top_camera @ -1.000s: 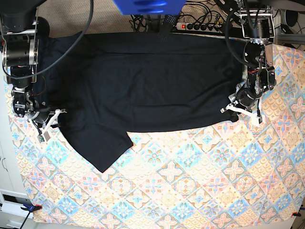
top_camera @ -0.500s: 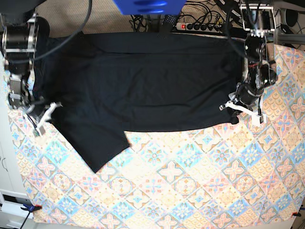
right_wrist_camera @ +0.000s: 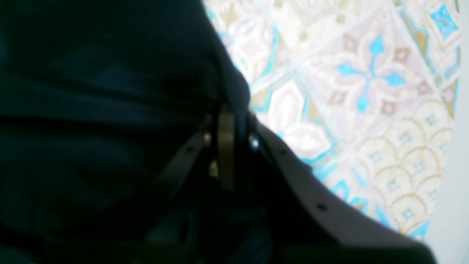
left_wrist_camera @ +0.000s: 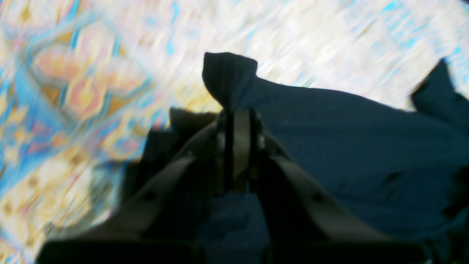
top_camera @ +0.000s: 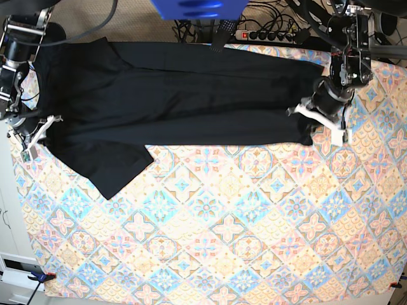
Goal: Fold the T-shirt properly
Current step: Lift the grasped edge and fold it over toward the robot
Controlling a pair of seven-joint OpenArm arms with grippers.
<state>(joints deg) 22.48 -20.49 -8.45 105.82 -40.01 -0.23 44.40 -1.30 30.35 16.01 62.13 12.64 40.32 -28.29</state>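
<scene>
Left wrist view: the left gripper (left_wrist_camera: pixel 238 121) is seen clamped on a peak of the T-shirt (left_wrist_camera: pixel 348 154), the pinched black cloth standing up above the closed jaws at frame centre. The tablecloth (left_wrist_camera: pixel 84 84) is smeared with blur across the upper left.

Right wrist view: the right gripper (right_wrist_camera: pixel 229 121) is seen pressed together on the T-shirt (right_wrist_camera: pixel 102 110) edge at centre, dark cloth filling the left half, the tablecloth (right_wrist_camera: pixel 366 84) shown at the right.

Base view: the T-shirt (top_camera: pixel 184 95) is spread wide across the upper part of the tablecloth (top_camera: pixel 216 241). It is gripped at centre right by the left gripper (top_camera: pixel 318 117) and at far left by the right gripper (top_camera: pixel 35 136), probably so the cloth is drawn taut and flat for a clean fold.
</scene>
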